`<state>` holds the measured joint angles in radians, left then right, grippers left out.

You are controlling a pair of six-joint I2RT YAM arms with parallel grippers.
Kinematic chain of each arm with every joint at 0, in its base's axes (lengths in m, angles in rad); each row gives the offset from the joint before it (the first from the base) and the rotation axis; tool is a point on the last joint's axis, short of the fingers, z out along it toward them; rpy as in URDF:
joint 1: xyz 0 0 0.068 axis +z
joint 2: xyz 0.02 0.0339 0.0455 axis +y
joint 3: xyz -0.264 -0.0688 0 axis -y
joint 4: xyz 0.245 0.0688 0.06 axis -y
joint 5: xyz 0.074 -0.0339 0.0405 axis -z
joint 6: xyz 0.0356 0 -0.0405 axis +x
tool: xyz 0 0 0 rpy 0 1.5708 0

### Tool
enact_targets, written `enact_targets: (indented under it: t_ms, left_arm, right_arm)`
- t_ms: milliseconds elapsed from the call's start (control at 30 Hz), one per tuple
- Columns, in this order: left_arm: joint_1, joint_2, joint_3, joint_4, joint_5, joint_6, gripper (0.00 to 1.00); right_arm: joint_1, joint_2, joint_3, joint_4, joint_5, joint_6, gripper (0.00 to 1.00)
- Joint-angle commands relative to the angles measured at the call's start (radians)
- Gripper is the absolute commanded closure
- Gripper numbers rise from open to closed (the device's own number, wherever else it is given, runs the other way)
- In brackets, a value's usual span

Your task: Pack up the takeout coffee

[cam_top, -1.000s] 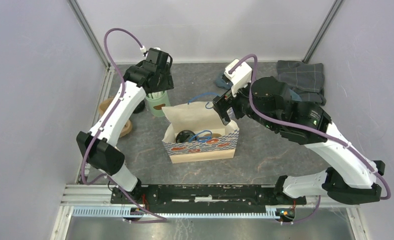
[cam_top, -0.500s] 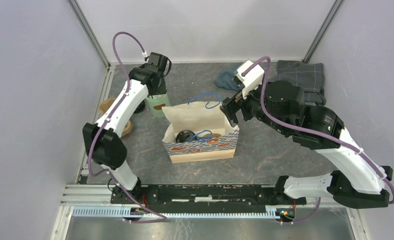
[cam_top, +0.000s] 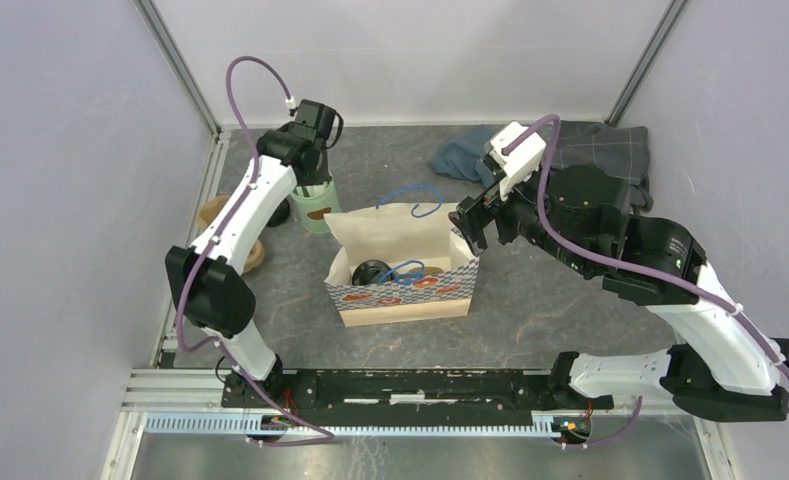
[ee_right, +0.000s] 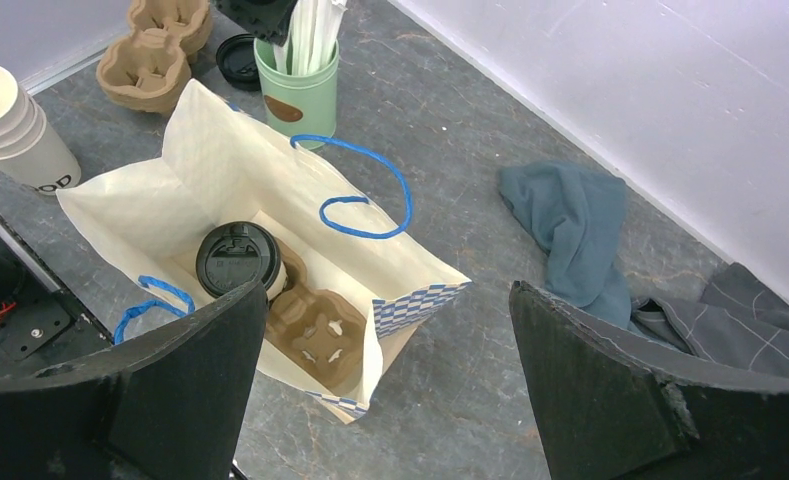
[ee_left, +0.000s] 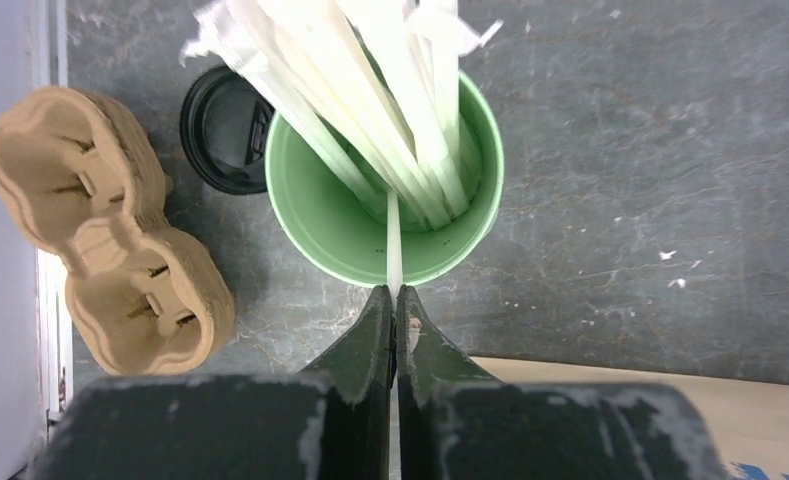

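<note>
The takeout coffee (ee_right: 237,258), a white cup with a black lid (cam_top: 368,272), stands inside the open paper bag (cam_top: 395,228), in a brown cardboard carrier (ee_right: 315,335). My left gripper (ee_left: 395,296) hangs over the near rim of the mint-green mug (ee_left: 320,205) behind the bag's left end. It is shut on one thin white stick (ee_left: 394,240) that rises from the mug. My right gripper (ee_right: 388,290) is open and holds nothing. It hovers above the bag's right end (cam_top: 467,225), apart from it.
Stacked cardboard carriers (ee_left: 100,230) and a loose black lid (ee_left: 225,130) lie left of the mug. Lidless cream cups (ee_right: 15,125) stand in a stack near the bag. A blue cloth (ee_right: 570,225) and a grey cloth (cam_top: 610,150) lie at the back right.
My left gripper has closed on a white stick in the mug. The right arm has drawn back to the right, away from the bag, and stayed open.
</note>
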<state>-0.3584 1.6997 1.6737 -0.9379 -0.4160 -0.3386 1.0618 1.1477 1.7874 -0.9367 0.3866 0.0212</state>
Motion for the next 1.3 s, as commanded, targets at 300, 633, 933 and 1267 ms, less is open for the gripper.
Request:
enact_targets:
  t_ms: [300, 633, 933, 1267]
  left_arm:
    - [0.002, -0.325, 0.302, -0.198, 0.227, -0.030, 0.98]
    - [0.003, -0.515, 0.401, -0.167, 0.470, -0.110, 0.98]
    - [0.002, -0.792, -0.047, 0.180, 0.975, -0.245, 0.98]
    - [0.002, -0.748, -0.253, 0.200, 1.041, -0.182, 0.98]
  right_arm:
    - [-0.003, -0.024, -0.006, 0.036, -0.014, -0.013, 0.02]
    - [-0.003, -0.005, 0.032, 0.020, -0.040, -0.031, 0.02]
    - [-0.003, -0.086, -0.038, 0.162, -0.022, -0.023, 0.02]
    - [-0.003, -0.139, -0.059, 0.226, -0.017, 0.006, 0.02]
